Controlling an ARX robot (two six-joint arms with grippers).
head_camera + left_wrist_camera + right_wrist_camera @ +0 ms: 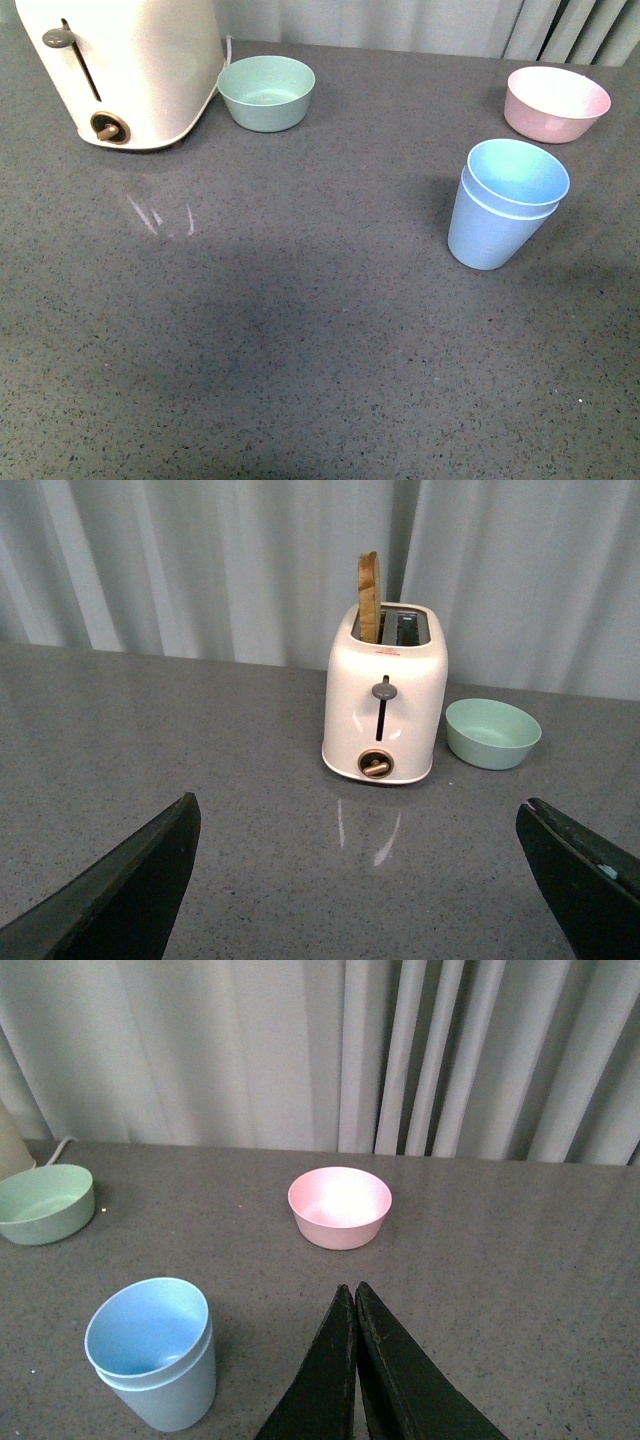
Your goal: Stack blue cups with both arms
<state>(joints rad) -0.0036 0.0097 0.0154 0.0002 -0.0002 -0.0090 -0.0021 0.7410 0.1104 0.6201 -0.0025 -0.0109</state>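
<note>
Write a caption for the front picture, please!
Two blue cups stacked on the table, near a pink bowl.

The front view shows neither arm nor gripper anywhere in the frame. In the left wrist view, the left gripper (360,880) is spread wide: one black finger (120,895) fills the lower left corner of the frame and the other sits in the lower right corner, with a broad gap between them and nothing held. In the right wrist view, the right gripper (355,1295) has its two long, thin black fingers (325,1385) pressed together, rising from the bottom centre of the frame to a single point, gripping nothing.
</note>
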